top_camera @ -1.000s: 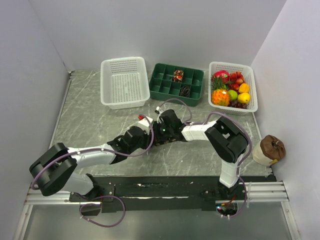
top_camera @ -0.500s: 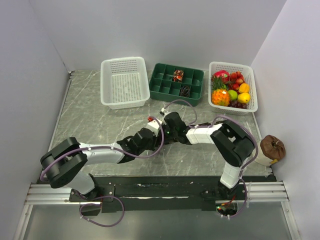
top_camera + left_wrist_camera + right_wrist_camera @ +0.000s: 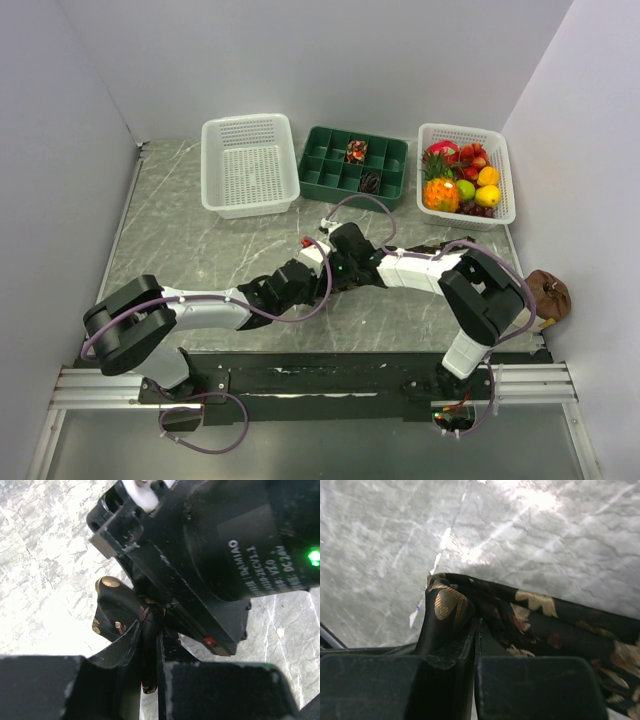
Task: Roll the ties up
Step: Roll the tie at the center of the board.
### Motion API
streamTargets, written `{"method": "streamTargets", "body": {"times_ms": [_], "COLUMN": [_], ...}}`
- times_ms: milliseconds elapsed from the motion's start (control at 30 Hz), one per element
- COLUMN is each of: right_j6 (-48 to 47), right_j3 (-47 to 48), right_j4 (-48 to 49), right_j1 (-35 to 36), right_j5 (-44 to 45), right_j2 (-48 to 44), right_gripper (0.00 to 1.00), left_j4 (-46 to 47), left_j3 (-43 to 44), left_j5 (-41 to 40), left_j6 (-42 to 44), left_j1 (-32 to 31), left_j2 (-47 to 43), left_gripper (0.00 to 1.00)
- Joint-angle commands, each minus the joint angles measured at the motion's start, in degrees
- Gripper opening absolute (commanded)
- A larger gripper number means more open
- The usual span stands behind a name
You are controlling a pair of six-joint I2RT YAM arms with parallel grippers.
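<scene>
Black-brown fabric with tan motifs marks the tie [image 3: 535,615] being worked. It is located at the centre of the marbled worktop [image 3: 190,240], beneath the two wrists, which are set tip to tip.

The left pincer [image 3: 147,636] is closed almost fully, and a bunched fold of the tie is clamped between its fingers. The right pincer [image 3: 475,630] is likewise all but closed, and a folded edge of the same tie is nipped at its tips. Both grips are placed just beside each other on the same part of the tie, so neither arm is the nearer one.

In the right wrist view the free length is seen trailing away from the tips, low over the worktop. From above it is mostly covered by the arms. A dark strip beside the right forearm suggests (not conclusively) that the long axis runs left to right, so winding is judged to have to advance rightward.

Two finished coils, one reddish [image 3: 356,151] and one dark [image 3: 370,181], are stored in the green tray [image 3: 330,170] at the far side.
</scene>
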Motion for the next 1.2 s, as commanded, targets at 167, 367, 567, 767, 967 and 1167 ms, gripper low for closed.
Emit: {"method": "streamTargets", "body": {"times_ms": [167,367,567,767,967,1167], "right_j6": [-3.16,-3.69,-4.13,-5.01,-5.1,-5.36], "right_j3": [0.89,-0.25,-0.69,-1.57,-3.24,-5.61], "right_j4": [-4.45,-4.37,-5.24,-5.51,-5.33,-4.72], "right_j1": [-0.25,-2.44,-3.76,-5.08,-7.28,-9.92], "right_j5": [3.11,4.17,5.39,4.87,3.38,1.79], "right_j2": [-5.52,-7.54,-9.3,-9.92,-10.79,-11.06], "right_gripper": [0.09,0.14,0.14,0.12,0.1,0.08], "left_j4": [2.73,1.77,0.45,-1.22,-2.63,-3.51], "left_j3": [2.53,3.32,5.16,7.71,10.7,13.43], "left_j5": [-1.06,-1.85,-2.56,-2.65,-3.08,-4.84], "left_j6": [0.69,1.13,2.1,3.41,3.94,4.65], "left_j1": [-0.36,-0.8,-1.59,-2.82,-4.4,-5.81], "left_j2": [-0.33,-0.24,0.9,3.8,8.1,12.24], "left_gripper": [0.09,0.09,0.09,0.09,0.09,0.09]}}
